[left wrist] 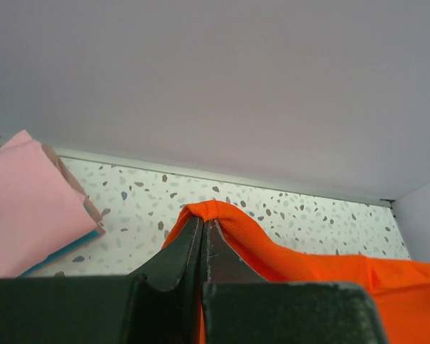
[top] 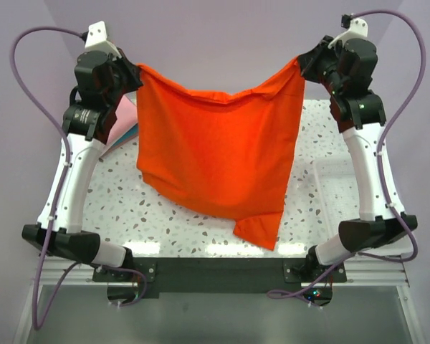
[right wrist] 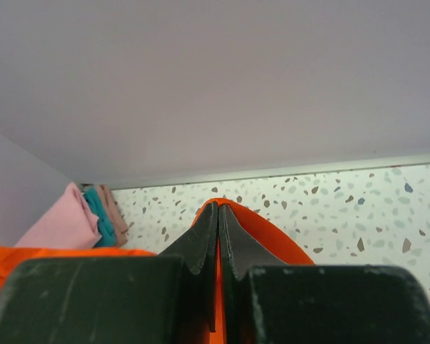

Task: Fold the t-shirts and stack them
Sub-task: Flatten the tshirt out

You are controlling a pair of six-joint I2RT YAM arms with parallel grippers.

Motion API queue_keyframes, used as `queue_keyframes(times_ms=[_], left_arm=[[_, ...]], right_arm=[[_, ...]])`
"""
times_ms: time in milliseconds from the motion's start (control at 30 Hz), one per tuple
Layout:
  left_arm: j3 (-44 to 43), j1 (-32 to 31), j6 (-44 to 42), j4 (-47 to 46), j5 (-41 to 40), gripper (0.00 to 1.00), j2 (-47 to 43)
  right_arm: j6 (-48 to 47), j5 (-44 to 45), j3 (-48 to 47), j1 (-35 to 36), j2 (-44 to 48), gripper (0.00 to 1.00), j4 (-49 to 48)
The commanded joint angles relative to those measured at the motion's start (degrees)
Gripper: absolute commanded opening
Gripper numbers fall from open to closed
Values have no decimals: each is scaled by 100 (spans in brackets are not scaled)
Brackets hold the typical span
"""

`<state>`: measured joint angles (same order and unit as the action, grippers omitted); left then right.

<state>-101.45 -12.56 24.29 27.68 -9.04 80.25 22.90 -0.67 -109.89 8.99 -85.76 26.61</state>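
Observation:
The orange-red t-shirt (top: 215, 150) hangs spread in the air between both arms, its lower edge drooping to the table near the front. My left gripper (top: 134, 72) is shut on its upper left corner; in the left wrist view the cloth (left wrist: 272, 251) bulges over my closed left gripper (left wrist: 203, 223). My right gripper (top: 302, 66) is shut on the upper right corner; the cloth (right wrist: 272, 240) wraps my closed right gripper (right wrist: 218, 209). Folded pink (top: 122, 118) and teal (top: 129, 136) shirts lie stacked at the far left, also in the left wrist view (left wrist: 29, 208) and the right wrist view (right wrist: 64, 226).
The speckled table (top: 129, 215) has a metal front rail. A pale, see-through tray or basket (top: 337, 190) sits at the right beside my right arm. A lilac wall stands behind the table.

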Motion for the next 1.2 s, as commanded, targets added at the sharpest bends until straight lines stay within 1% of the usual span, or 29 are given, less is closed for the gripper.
queue_keyframes(times_ms=[0, 67, 167, 300, 333, 433, 533, 567, 667, 767, 933, 1000, 1100, 1167], left_arm=[[-928, 262, 5, -492, 446, 0, 271], [-1357, 306, -4, -492, 482, 0, 421], [-1623, 341, -30, -535, 604, 0, 422], [-1615, 368, -109, -571, 745, 0, 211], [-1597, 368, -135, -554, 754, 0, 150], [-1378, 368, -127, -545, 737, 0, -271], [-939, 368, -92, -527, 605, 0, -886], [-721, 368, -92, -501, 474, 0, -1219], [-421, 368, -118, -387, 176, 0, -1782], [-515, 368, -188, -63, 25, 0, -2012], [-1104, 368, -109, 457, 121, 0, -1969], [-1166, 368, -57, 598, 174, 0, -1943], [-983, 368, 66, 590, 139, 0, -1969], [-676, 368, 128, 528, 192, 0, -1925]], right_arm=[[-189, 181, -1014, -3, -36, 0, -288], [-198, 190, -1288, -12, -99, 0, -288], [-224, 207, -1500, -3, -56, 0, -270], [-180, 233, -1422, -3, 243, 0, -323], [-163, 242, -1361, -3, 452, 0, -367], [-128, 234, -1080, -3, 901, 0, -464], [-119, 251, -763, -3, 1297, 0, -534], [-101, 260, -614, -3, 1568, 0, -578], [-119, 304, -473, -3, 1965, 0, -552], [-101, 304, -551, -3, 2194, 0, -464], [13, 225, -955, -3, 2195, 0, -402], [57, 199, -1201, -3, 2055, 0, -394], [110, 172, -1299, 6, 1862, 0, -446], [119, 172, -1185, -3, 1607, 0, -472]])
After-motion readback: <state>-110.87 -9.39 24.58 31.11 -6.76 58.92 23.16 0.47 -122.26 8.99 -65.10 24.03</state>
